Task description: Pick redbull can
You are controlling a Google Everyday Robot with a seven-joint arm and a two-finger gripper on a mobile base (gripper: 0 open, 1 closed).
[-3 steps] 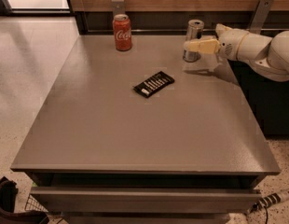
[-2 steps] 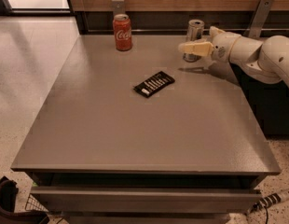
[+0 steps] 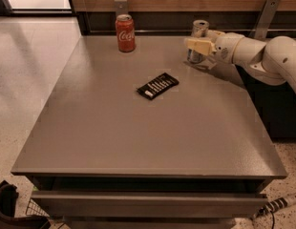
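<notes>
The redbull can (image 3: 200,30) is a slim silver can with a shiny top rim. It stands upright near the back right of the grey table (image 3: 138,128). My gripper (image 3: 196,46) reaches in from the right on a white arm (image 3: 262,54). It sits at the can's lower half, and a cream-coloured part of it crosses in front of the can. The can's base shows below the gripper.
A red Coca-Cola can (image 3: 125,33) stands at the back of the table, left of centre. A black flat packet (image 3: 158,86) lies near the middle. A wooden wall with metal brackets (image 3: 265,13) runs behind the table. A drawer front (image 3: 148,204) sits below the table's front edge.
My gripper has moved left and back toward the redbull can and now overlaps its lower half. The cans and the black packet have not moved.
</notes>
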